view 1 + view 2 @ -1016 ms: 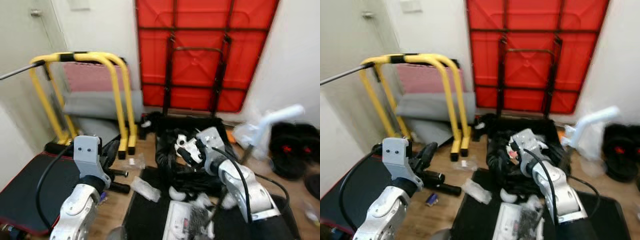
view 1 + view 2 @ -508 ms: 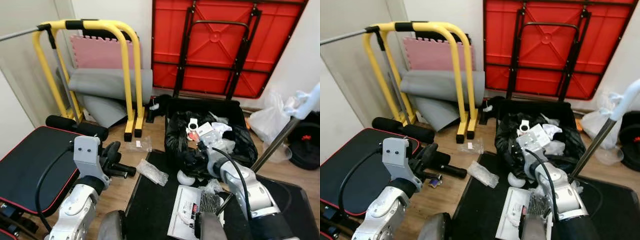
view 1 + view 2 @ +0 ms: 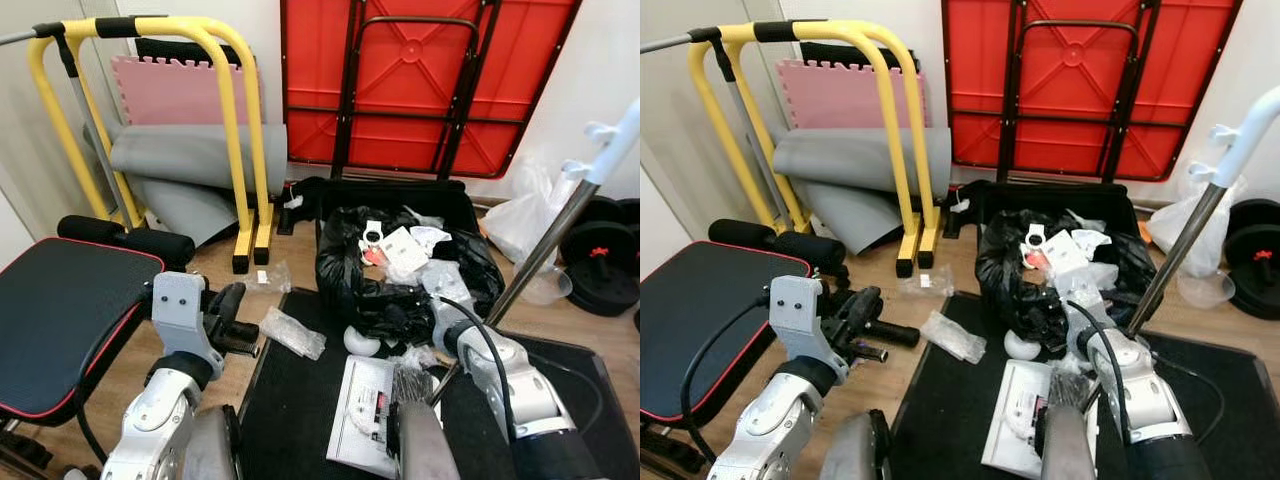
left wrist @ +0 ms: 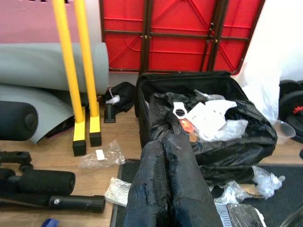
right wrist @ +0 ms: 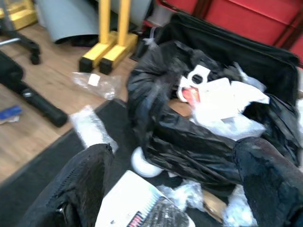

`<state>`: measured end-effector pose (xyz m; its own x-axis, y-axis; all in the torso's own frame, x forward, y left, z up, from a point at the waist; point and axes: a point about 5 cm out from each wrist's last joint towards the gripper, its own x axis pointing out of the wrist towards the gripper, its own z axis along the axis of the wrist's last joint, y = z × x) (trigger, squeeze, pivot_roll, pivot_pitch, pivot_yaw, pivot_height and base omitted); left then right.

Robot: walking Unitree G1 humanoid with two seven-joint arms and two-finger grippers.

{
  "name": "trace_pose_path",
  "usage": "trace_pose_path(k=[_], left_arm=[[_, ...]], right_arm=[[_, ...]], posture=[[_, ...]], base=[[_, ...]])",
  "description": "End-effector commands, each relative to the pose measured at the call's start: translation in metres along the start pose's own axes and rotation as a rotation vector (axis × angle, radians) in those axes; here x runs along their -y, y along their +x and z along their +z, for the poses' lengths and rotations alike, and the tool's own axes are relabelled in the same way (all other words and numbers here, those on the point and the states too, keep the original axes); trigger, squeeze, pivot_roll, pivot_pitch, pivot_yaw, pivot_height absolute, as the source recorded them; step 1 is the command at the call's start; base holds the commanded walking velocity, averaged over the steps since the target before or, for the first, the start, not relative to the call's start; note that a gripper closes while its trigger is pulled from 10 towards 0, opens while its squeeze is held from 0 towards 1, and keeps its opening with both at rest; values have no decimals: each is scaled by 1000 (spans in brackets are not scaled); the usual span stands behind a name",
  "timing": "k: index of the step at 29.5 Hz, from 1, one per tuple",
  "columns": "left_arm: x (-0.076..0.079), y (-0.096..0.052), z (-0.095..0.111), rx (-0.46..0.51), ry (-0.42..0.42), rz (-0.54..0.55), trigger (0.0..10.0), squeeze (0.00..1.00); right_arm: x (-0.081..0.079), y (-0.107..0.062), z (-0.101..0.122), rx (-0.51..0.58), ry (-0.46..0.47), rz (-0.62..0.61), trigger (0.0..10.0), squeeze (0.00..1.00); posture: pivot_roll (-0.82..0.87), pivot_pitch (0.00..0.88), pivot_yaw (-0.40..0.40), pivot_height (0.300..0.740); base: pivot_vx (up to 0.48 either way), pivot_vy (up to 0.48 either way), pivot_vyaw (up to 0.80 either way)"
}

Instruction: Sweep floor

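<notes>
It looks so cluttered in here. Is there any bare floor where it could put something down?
Some. The black mat lies bare between the clear plastic wrapper and the white dustpan. Wood floor shows between the yellow frame's feet and the black bin. Around the bin's front it is crowded with wrappers and a white ball.

The broom pole (image 3: 1185, 245) is cut off by the upper right edge of the right eye view, and its lower end is hidden behind the right arm (image 3: 1135, 385). The broom head's dark bristles can be seen. The white dustpan (image 3: 365, 410) on the black mat (image 3: 300, 420) carries text too small to read. The red panel (image 3: 420, 75) is cut off by the top edge. The padded bench (image 3: 60, 315) runs off the left edge. The right wrist view is blurred; the bin bag (image 5: 189, 132) lacks detail there.
</notes>
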<state>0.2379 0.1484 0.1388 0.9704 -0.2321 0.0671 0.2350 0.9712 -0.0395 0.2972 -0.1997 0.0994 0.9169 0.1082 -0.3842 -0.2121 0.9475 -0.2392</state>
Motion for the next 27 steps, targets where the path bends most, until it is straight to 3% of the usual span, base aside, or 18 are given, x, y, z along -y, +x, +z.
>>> trace_pose_path(k=[1,12,15,16,17,21,22,23,27], left_arm=[[8,-1,1,3,28,-112,10000,0],[15,-2,2,15,29,-191,10000,0],[20,-2,3,12,41,-243,10000,0],[20,-2,3,17,37,-247,1137,0],[20,-2,3,21,35,-248,0,0],[21,-2,4,25,37,-248,0,0],[21,-2,4,23,42,-246,7255,0],[20,-2,4,22,45,-244,10000,0],[20,-3,4,20,48,-242,10000,0]], right_arm=[[10,-2,-11,-47,-3,-62,10000,0],[16,0,-25,-90,39,-110,10000,0],[27,7,-11,5,97,-129,10000,0],[29,7,-10,17,104,-130,10000,0],[30,8,-9,28,108,-131,10000,0],[35,9,-9,39,137,-146,10000,0],[33,9,-12,32,158,-129,10000,0],[32,8,-13,27,172,-115,10000,0],[1,-4,-14,73,282,206,10000,0]], posture=[[-108,0,-15,455],[-108,0,-15,400],[-98,0,-18,400],[-98,0,-18,400],[-98,0,-18,400],[-95,0,-21,400],[-95,0,-21,400],[-95,0,-21,400],[-97,0,-25,400]], base=[[0,0,0],[0,0,0],[0,0,0],[0,0,0],[0,0,0],[0,0,0],[0,0,0],[0,0,0],[0,0,0]])
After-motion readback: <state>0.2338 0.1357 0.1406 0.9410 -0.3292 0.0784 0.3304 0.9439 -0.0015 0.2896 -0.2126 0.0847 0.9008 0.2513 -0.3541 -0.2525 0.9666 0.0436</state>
